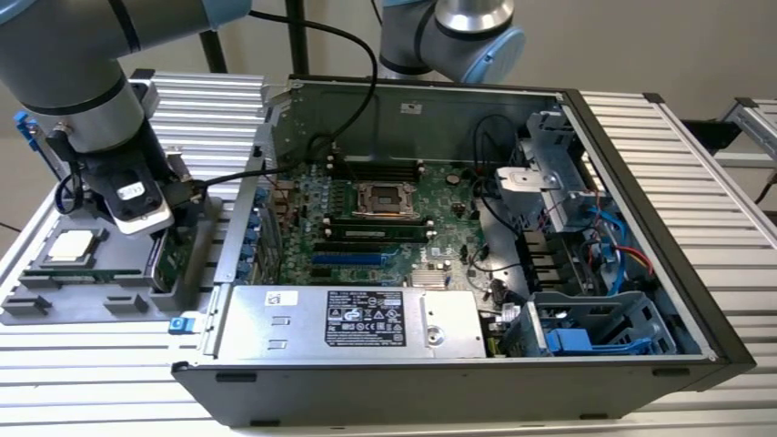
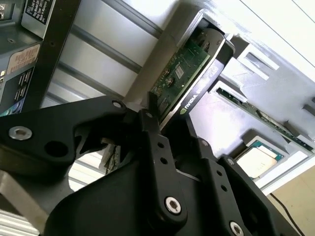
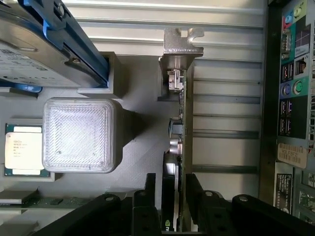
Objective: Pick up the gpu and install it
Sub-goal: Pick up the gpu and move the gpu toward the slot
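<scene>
White lettering on the gpu [image 2: 183,77]

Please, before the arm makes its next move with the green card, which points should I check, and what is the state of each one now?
1. Pincer lined up with the card: ok, it straddles the card in the first wrist view.
2. Pincer shut on the card: not ok, a gap shows beside the card.
3. Card upright in the gray holder: ok, it stands on edge.
4. Computer case open: ok, the inside is exposed.
5. Blue slot free: ok, it looks empty.
6. Black cable out of the way: cannot tell.
</scene>
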Controlling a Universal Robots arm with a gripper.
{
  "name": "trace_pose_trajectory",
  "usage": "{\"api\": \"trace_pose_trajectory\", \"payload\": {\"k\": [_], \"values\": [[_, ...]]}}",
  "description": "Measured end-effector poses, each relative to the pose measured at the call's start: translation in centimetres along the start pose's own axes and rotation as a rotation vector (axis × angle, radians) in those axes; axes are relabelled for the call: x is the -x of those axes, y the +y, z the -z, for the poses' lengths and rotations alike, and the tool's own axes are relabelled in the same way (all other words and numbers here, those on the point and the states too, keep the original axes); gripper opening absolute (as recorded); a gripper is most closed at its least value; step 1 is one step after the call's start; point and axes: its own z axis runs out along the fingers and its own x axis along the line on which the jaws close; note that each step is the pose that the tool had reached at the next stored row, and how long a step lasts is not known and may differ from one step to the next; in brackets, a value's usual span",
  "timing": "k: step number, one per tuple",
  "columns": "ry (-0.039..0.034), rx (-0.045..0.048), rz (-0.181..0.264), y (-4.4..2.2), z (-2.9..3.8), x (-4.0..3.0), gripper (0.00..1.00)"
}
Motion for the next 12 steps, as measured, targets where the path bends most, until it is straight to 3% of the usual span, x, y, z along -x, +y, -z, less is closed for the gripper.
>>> {"api": "trace_pose_trajectory", "payload": {"k": [12], "values": [[0.0,0.0,-0.001,0.0,0.0,0.0,0.0]]}}
